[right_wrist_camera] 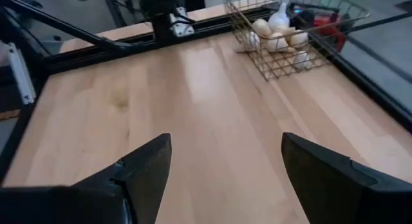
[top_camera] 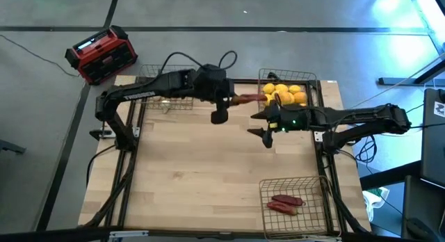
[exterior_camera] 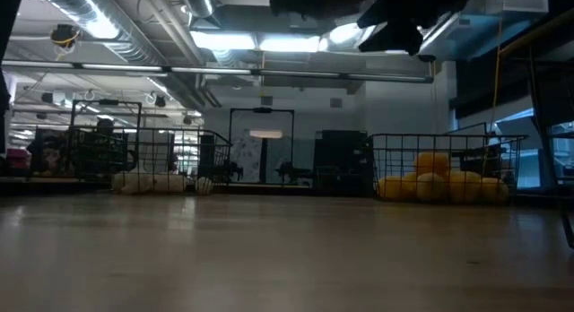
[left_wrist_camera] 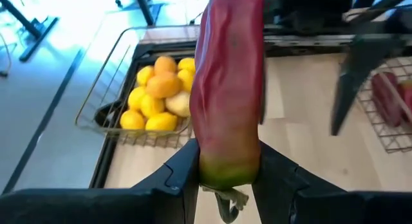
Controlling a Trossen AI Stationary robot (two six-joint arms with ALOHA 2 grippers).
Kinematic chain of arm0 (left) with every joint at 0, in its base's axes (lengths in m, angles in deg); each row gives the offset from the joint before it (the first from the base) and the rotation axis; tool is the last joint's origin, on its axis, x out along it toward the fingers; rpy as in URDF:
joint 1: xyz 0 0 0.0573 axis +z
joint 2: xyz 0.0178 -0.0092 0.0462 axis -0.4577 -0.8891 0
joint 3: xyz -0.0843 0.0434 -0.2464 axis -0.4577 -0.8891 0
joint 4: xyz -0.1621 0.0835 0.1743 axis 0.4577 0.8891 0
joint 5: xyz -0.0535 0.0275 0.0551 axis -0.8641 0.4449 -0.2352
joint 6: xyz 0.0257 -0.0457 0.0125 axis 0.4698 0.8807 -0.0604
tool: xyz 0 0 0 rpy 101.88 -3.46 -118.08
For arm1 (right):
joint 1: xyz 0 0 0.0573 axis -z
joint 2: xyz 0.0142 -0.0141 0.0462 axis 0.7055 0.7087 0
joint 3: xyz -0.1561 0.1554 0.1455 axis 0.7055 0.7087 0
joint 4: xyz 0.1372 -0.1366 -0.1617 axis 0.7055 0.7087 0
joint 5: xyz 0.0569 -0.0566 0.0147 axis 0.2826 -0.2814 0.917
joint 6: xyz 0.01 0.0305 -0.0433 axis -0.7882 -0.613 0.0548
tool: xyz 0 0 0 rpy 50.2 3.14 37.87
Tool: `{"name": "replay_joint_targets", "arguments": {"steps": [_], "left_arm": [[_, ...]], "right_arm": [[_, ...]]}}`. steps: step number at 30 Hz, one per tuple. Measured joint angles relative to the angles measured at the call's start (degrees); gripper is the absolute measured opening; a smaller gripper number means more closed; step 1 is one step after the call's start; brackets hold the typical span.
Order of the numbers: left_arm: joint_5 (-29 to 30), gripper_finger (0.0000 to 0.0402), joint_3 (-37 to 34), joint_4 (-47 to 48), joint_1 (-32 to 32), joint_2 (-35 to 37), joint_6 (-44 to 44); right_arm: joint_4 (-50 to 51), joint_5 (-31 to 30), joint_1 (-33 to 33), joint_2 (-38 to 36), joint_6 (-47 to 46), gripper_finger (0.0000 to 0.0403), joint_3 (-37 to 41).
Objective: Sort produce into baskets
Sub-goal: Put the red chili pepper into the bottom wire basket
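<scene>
While your left pincer [left_wrist_camera: 225,176] clamps a red pepper [left_wrist_camera: 228,89] above the counter [top_camera: 208,172], the right pincer [right_wrist_camera: 222,166] waits wide.
Carry it clear to the near basket [top_camera: 295,200] holding peppers, then release low.

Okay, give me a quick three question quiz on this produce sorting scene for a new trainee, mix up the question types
1. True or false: the left gripper is shut on a red pepper.
2. Which basket holds the yellow and orange fruits? A. the near right basket B. the far right basket C. the far left basket
3. Fill in: the right gripper hangs over bare table with its jaws ____.

Key: 1 true; 2 B; 3 open. The near right basket holds red peppers, and the far left basket holds whitish bulbs.
</scene>
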Motion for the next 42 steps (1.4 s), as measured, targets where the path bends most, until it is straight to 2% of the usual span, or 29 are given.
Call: {"name": "replay_joint_targets", "arguments": {"steps": [4,6,10,16,20,24,29,37,39,42], "left_arm": [[1.3,0.0108,-0.5,-1.0,-3.3,0.7,0.2],[2.0,0.0108,-3.6,-4.9,-4.7,2.3,0.9],[4.9,0.0108,-15.1,-17.0,-6.8,7.0,3.3],[4.0,0.0110,-34.7,-42.4,-11.4,11.8,10.0],[4.0,0.0110,-42.5,-55.0,-14.6,12.5,13.0],[4.4,0.0110,-45.1,-61.8,-17.4,12.5,13.0],[6.0,0.0111,-45.5,-64.1,-18.6,12.5,13.1],[5.7,0.0111,-45.5,-64.2,-19.3,12.5,12.9],[5.8,0.0111,-45.5,-64.0,-19.3,12.5,12.9],[5.7,0.0111,-45.5,-63.9,-19.4,12.5,12.9]], "right_arm": [[1.3,-5.7,-5.1,-0.7,0.1,0.0292,0.1],[1.2,-7.9,-7.5,-1.4,0.3,0.0292,0.0],[3.0,-10.1,-11.7,-2.7,-0.4,0.0291,0.0],[2.7,-17.1,-16.2,-2.6,-0.6,0.0291,0.0],[-1.9,-18.1,-17.0,-2.4,1.8,0.0291,0.1],[-10.7,-15.0,-17.0,-1.5,6.1,0.0291,0.1],[-22.9,-9.9,-16.9,1.5,10.4,0.0292,0.0],[-34.7,-8.9,-16.9,7.5,13.2,0.0288,0.1],[-35.6,-8.8,-16.9,7.8,13.2,0.0271,0.1],[-35.2,-8.9,-16.9,7.5,13.1,0.0217,0.1]]}}
